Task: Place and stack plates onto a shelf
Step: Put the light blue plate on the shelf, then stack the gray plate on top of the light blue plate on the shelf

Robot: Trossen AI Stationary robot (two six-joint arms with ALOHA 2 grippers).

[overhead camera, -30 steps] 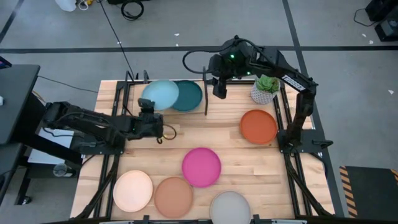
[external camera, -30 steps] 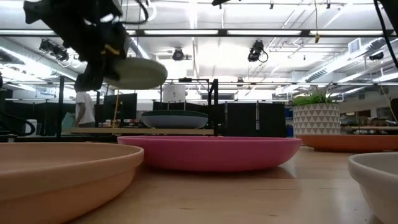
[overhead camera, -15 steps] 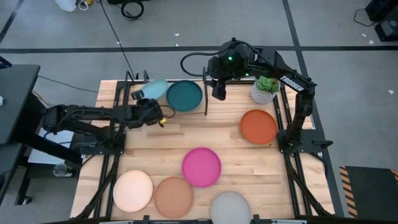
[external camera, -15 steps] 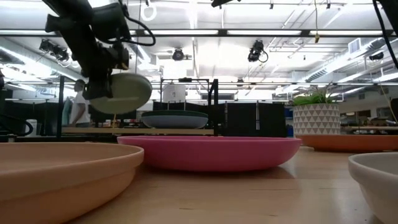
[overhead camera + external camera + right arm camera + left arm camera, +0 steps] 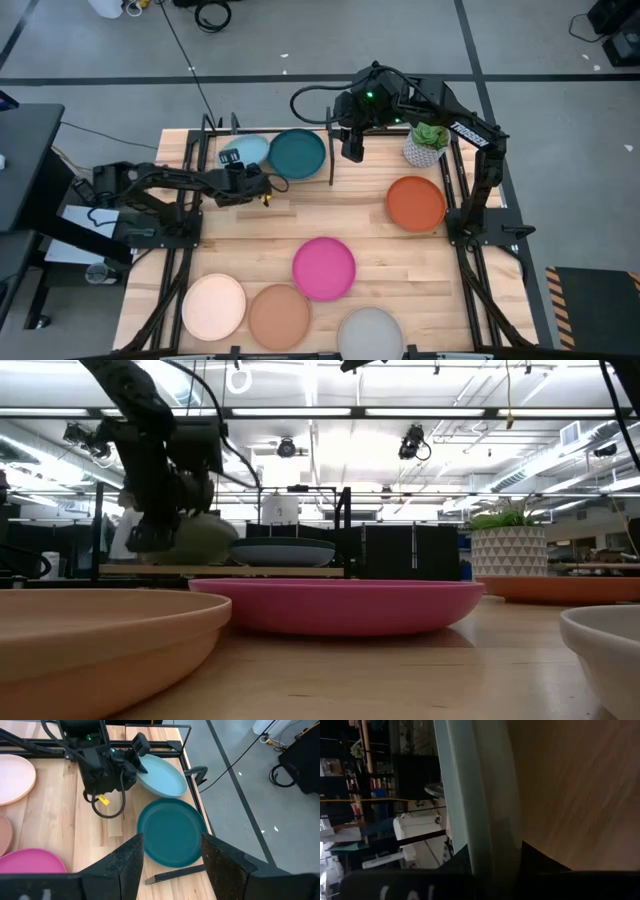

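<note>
You had one plate down on the shelf [image 5: 210, 135]: the dark teal plate [image 5: 297, 153] lay flat on its board, toward the right end. The left claw [image 5: 240, 170] was clenched on the rim of the light teal plate [image 5: 245, 152], which sat tilted over the shelf's left half, just beside the dark teal one and, as far as I could judge from the right wrist view, not yet lying flat; whether the two rims touched I could not tell. The right claw [image 5: 172, 862] hung above the dark teal plate with its fingers spread and nothing between them. Five plates were left on the tabletop [image 5: 270, 225]: the orange-red plate [image 5: 416, 202] at the right, the magenta plate [image 5: 324, 268] in the middle, and the cream-peach plate [image 5: 213, 306], tan plate [image 5: 279, 316] and light grey plate [image 5: 370, 333] along the near edge. By my reckoning you were under a third done, stacking not begun. A potted plant [image 5: 429, 142] stood at the table's back right corner, close to the right arm's path. The shelf's upright bar [image 5: 331, 158] stood just beside the dark teal plate, a likely snag for later plates.
</note>
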